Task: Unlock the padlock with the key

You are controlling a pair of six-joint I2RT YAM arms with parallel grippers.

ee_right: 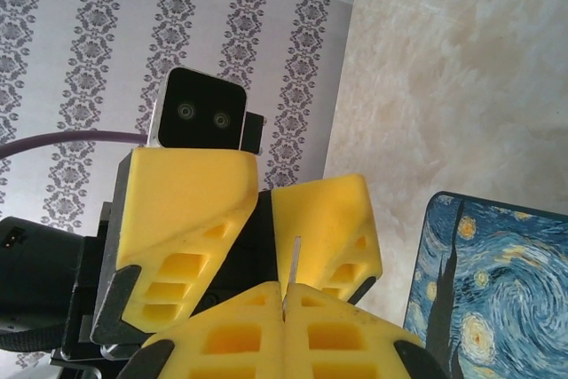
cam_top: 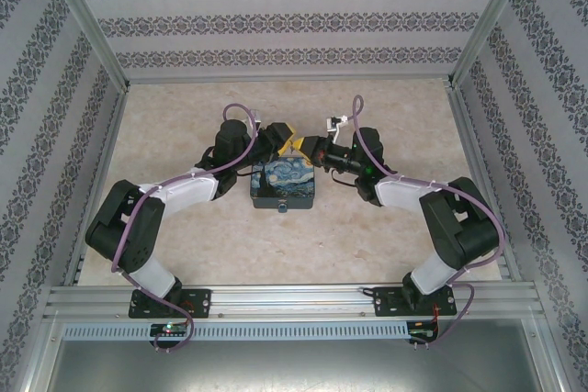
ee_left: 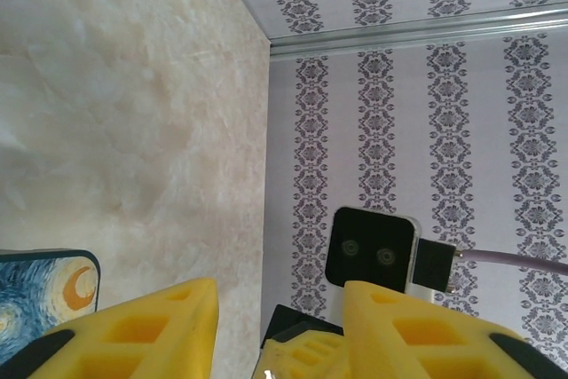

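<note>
Beyond swirly painted tin box (cam_top: 285, 183), right gripper (ee_right: 284, 299) pinching thin silvery key (ee_right: 295, 259); left gripper (ee_left: 280, 295) yellow ribbed fingers (ee_left: 142, 335) standing apart.

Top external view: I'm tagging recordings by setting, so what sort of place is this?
Probably a robot test cell, not a real room: aluminium frame rails, wallpaper-patterned panels on three sides, and a marble-look tabletop with the left arm and right arm bolted at its near edge.
</note>
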